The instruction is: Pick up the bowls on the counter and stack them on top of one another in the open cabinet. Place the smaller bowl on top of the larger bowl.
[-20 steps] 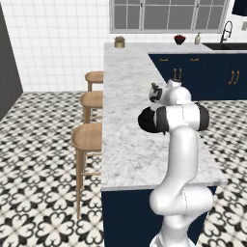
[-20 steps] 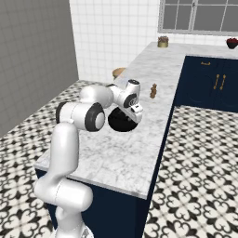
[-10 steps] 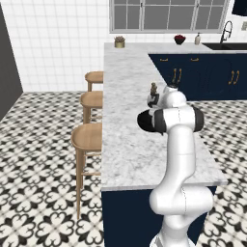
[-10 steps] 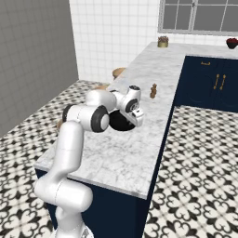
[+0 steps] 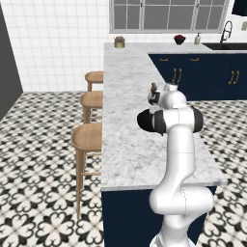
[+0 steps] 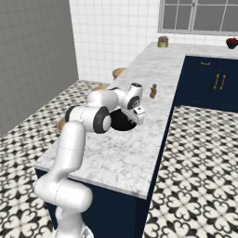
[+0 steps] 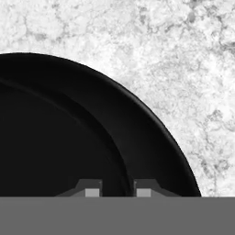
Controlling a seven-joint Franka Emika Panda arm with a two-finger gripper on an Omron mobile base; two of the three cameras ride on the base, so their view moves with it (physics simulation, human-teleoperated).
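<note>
A glossy black round bowl point(image 7: 59, 137) is seen at close range from the hand camera, taking up the 7 to 9 o'clock part of that view, with its curved rim sweeping from 10 o'clock down to 5 o'clock. White-grey veined marble of the long counter point(image 7: 174, 59) is seen beyond the rim, from 12 to 3 o'clock. The two dark fingertips point(image 7: 92, 188) of the two-finger gripper point(image 7: 117, 189) are seen at 6 o'clock, set close together with only a narrow gap left between them; the bowl's inner edge line passes through that gap, but whether the wall is actually pinched cannot be told.

In the right base view the bowl point(image 6: 122, 122) is seen resting on the marble counter point(image 6: 135, 148), partly hidden behind the white arm, with the gripper point(image 6: 138, 115) lowered at its 3 o'clock edge. A small brown pepper-mill-like object point(image 6: 153, 90) is seen standing upright on the marble, well apart from the bowl at about 1 o'clock.

In the left base view three round wooden stools point(image 5: 90, 137) are seen lined along the counter's 9 o'clock side.
</note>
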